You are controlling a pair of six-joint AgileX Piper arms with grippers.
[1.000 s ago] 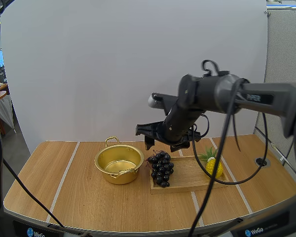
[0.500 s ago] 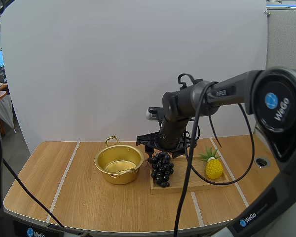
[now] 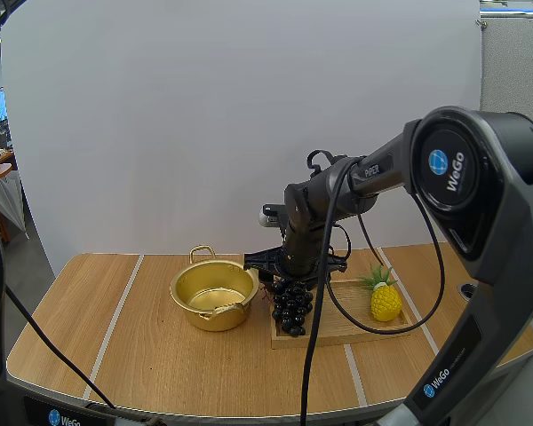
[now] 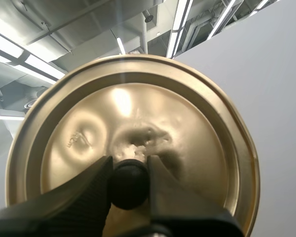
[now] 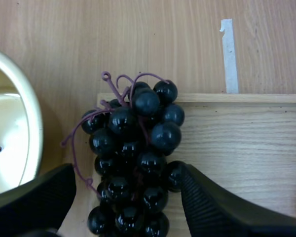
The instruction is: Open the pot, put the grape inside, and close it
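Note:
The gold pot (image 3: pixel 213 295) stands uncovered on the table, left of the wooden tray (image 3: pixel 346 327). A dark bunch of grapes (image 3: pixel 291 306) lies on the tray's left end, partly over its edge. My right gripper (image 3: pixel 289 270) hangs just above the bunch. In the right wrist view the grapes (image 5: pixel 133 148) lie between its open fingers (image 5: pixel 217 207), with the pot's rim (image 5: pixel 32 128) beside them. In the left wrist view my left gripper (image 4: pixel 129 183) is shut on the black knob of the gold lid (image 4: pixel 187 128), held up off the pot.
A small yellow toy pineapple (image 3: pixel 385 300) stands on the right part of the tray. White tape lines (image 3: pixel 115 319) run across the wooden table. The right arm reaches over the tray from the right.
My right arm has swung forward and down, bringing its gripper low over the grapes. The pot, grapes and pineapple have not moved.

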